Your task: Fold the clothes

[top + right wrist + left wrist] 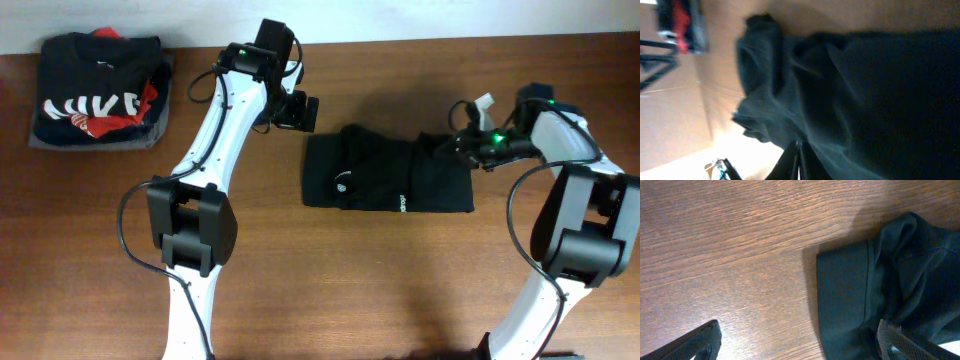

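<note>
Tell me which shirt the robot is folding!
Look at the middle of the wooden table. The black shirt lies there in a long strip. It is plain with only a tiny white logo and small white lettering, unlike the folded pile in the far-left corner, which has big white letters and red.

Open table [400,290] front; folded stack [95,95] blocks far-left corner; clothes [385,180] centre.

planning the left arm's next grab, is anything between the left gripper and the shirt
Nothing visible: the open left gripper hangs at the shirt's edge, one finger over the shirt, only bare table around.
</note>
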`<state>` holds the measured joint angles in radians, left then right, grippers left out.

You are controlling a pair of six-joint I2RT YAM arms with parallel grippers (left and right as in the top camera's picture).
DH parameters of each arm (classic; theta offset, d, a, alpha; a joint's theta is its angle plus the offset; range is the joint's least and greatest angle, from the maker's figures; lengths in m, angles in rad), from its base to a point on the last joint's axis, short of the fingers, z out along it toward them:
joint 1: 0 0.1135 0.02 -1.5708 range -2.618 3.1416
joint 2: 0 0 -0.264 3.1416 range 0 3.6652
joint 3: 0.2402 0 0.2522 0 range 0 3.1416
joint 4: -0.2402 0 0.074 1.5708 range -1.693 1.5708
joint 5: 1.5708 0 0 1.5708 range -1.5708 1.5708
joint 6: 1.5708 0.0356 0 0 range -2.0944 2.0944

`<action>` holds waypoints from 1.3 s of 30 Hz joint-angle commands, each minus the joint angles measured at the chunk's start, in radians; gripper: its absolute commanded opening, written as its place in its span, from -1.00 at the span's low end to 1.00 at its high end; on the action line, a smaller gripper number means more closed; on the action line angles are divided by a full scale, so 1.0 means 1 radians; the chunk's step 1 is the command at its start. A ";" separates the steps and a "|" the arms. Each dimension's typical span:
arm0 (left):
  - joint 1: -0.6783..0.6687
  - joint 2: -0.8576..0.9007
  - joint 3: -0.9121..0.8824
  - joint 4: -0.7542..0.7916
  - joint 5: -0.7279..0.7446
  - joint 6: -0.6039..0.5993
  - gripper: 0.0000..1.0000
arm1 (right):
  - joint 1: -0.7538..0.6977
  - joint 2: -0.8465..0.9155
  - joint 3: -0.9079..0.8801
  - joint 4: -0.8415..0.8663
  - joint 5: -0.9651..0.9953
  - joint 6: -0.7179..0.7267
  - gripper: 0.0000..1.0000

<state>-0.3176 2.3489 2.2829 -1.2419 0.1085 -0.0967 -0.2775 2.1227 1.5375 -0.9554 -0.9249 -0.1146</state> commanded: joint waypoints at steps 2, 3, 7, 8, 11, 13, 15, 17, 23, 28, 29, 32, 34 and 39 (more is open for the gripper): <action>0.006 0.013 -0.004 0.000 0.000 0.016 0.98 | -0.022 -0.032 0.017 0.016 -0.138 -0.073 -0.83; 0.005 0.013 -0.004 0.000 0.000 0.016 0.98 | -0.019 -0.026 0.017 0.027 -0.150 -0.072 -0.83; 0.005 0.013 -0.004 -0.001 0.000 0.016 0.98 | 0.007 0.024 0.017 0.085 -0.176 -0.072 -0.82; 0.005 0.013 -0.004 -0.001 0.000 0.016 0.98 | 0.011 0.037 0.017 0.095 -0.180 -0.072 -0.81; 0.005 0.013 -0.004 -0.002 0.000 0.016 0.98 | 0.022 0.082 0.017 0.120 -0.217 -0.068 -0.81; 0.005 0.013 -0.004 -0.004 0.000 0.016 0.98 | 0.023 0.112 0.017 0.123 -0.220 -0.064 -0.81; 0.005 0.013 -0.004 -0.006 0.000 0.016 0.98 | 0.023 0.140 0.017 0.123 -0.221 -0.064 -0.81; 0.005 0.013 -0.004 -0.006 0.000 0.016 0.98 | 0.023 0.166 0.017 0.127 -0.224 -0.064 -0.80; 0.005 0.013 -0.004 -0.007 0.000 0.016 0.99 | 0.023 0.222 0.017 0.172 -0.224 -0.061 -0.80; 0.005 0.013 -0.004 -0.008 0.000 0.016 0.98 | 0.021 0.213 0.034 0.183 -0.224 -0.047 -0.79; 0.005 0.013 -0.004 -0.008 0.000 0.016 0.98 | 0.021 0.209 0.042 0.183 -0.224 -0.037 -0.79; 0.005 0.013 -0.004 -0.008 0.000 0.016 0.99 | 0.020 0.181 0.080 0.166 -0.223 -0.034 -0.80; 0.005 0.013 -0.004 -0.008 0.000 0.016 0.99 | 0.020 0.159 0.119 0.129 -0.223 -0.034 -0.79; 0.005 0.013 -0.004 -0.009 0.000 0.016 0.98 | 0.007 0.103 0.238 -0.040 -0.181 -0.038 -0.80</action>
<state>-0.3176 2.3489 2.2829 -1.2461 0.1081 -0.0967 -0.2619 2.3054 1.7088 -0.9554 -1.1255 -0.1482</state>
